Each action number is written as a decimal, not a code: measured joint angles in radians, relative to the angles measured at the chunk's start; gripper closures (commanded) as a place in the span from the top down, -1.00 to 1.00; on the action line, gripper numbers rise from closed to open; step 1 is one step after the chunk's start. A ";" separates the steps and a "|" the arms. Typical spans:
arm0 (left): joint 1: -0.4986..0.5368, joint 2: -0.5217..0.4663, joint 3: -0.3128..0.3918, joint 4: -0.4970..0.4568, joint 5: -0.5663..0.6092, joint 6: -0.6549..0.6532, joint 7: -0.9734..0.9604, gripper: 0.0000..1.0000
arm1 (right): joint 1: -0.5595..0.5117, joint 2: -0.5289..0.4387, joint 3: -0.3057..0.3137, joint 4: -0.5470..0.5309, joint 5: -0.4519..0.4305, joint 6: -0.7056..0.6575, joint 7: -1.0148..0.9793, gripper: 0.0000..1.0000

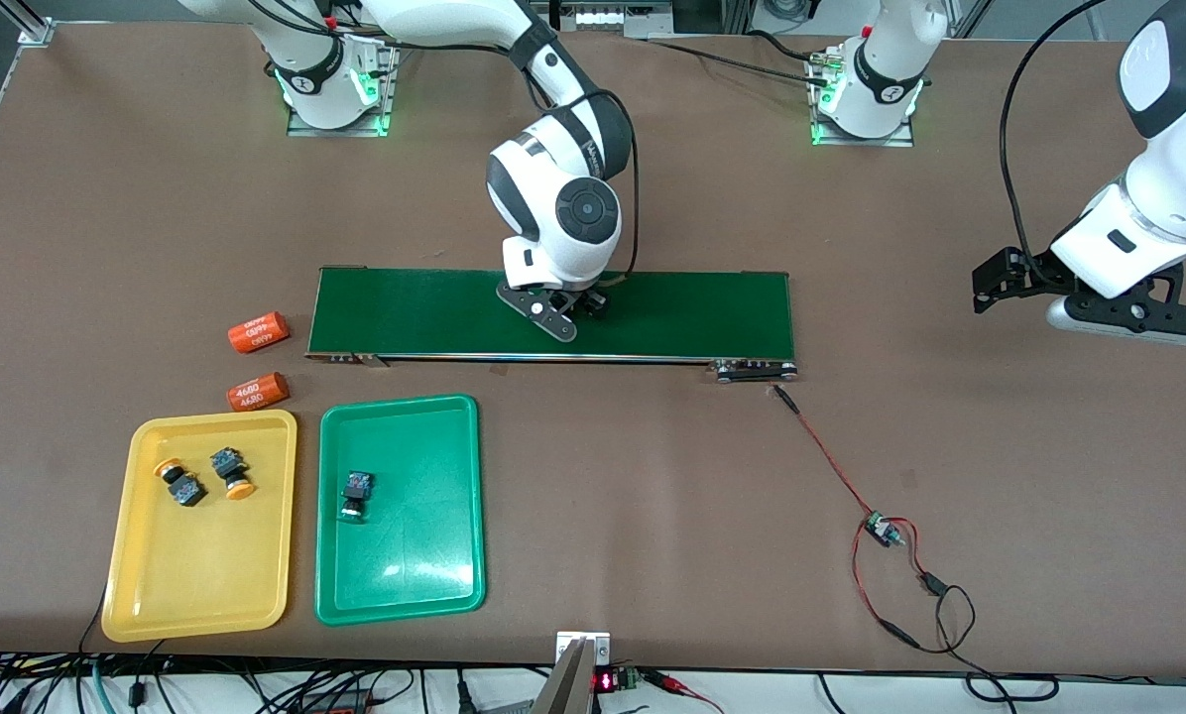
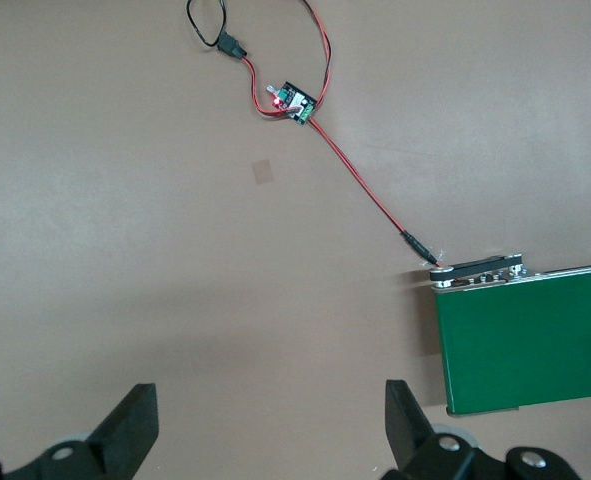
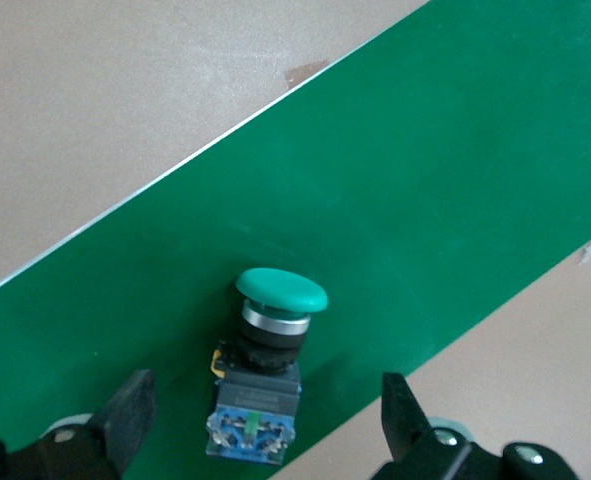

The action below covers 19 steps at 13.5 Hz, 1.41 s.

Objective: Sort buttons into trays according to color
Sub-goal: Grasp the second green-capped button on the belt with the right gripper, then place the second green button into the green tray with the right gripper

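Note:
My right gripper (image 1: 563, 315) is low over the middle of the conveyor belt, open, its fingers either side of a green-capped button (image 3: 265, 370) that lies on its side on the belt; in the right wrist view the gripper (image 3: 265, 400) straddles the button's blue end without touching it. In the front view my hand hides this button. Two yellow-capped buttons (image 1: 178, 484) (image 1: 233, 472) lie in the yellow tray (image 1: 157, 595). One green-capped button (image 1: 356, 494) lies in the green tray (image 1: 424, 575). My left gripper (image 1: 988, 283) (image 2: 272, 410) waits open and empty over bare table at the left arm's end.
The dark-green conveyor belt (image 1: 692, 317) (image 2: 525, 340) runs across the table's middle. Two orange numbered cylinders (image 1: 258, 332) (image 1: 257, 392) lie between the belt's end and the yellow tray. A red wire with a small board (image 1: 883, 529) (image 2: 297, 100) trails from the belt toward the front camera.

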<state>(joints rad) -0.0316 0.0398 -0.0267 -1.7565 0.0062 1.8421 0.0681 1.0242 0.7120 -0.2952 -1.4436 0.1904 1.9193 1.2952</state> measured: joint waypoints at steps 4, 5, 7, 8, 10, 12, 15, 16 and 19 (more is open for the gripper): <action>0.000 0.000 0.000 0.000 0.000 0.000 0.000 1.00 | 0.010 0.013 0.000 -0.021 0.000 0.017 0.020 -0.10; 0.000 0.000 0.000 0.000 0.000 0.000 0.000 1.00 | 0.015 0.014 0.000 -0.029 0.000 0.018 0.022 -0.34; 0.000 0.000 0.000 0.000 0.000 0.000 0.000 1.00 | 0.018 0.014 0.000 -0.034 0.000 0.018 0.024 -0.62; 0.000 0.000 0.000 0.000 0.000 0.000 0.000 1.00 | 0.018 0.012 -0.001 -0.034 0.000 0.020 0.024 -0.67; 0.000 0.000 0.000 0.000 0.000 0.000 0.000 1.00 | 0.017 -0.002 -0.006 -0.031 0.000 0.025 0.024 -0.71; 0.000 0.000 0.000 0.000 0.000 0.000 0.000 1.00 | 0.014 -0.028 -0.010 -0.021 0.000 0.028 0.021 -0.71; 0.000 0.000 0.000 0.000 0.000 0.000 0.000 1.00 | 0.010 -0.067 -0.024 0.048 -0.002 0.008 0.018 -0.78; 0.000 0.000 0.000 0.000 0.000 0.000 0.000 1.00 | -0.001 -0.075 -0.035 0.072 -0.002 0.000 -0.002 -0.81; 0.000 0.000 0.000 0.000 0.000 0.000 0.000 1.00 | -0.093 -0.070 -0.044 0.108 -0.002 -0.007 -0.167 -0.83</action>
<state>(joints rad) -0.0316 0.0398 -0.0267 -1.7562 0.0063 1.8417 0.0681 0.9312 0.6422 -0.3392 -1.3356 0.1882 1.9127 1.1278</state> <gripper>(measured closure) 0.000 0.577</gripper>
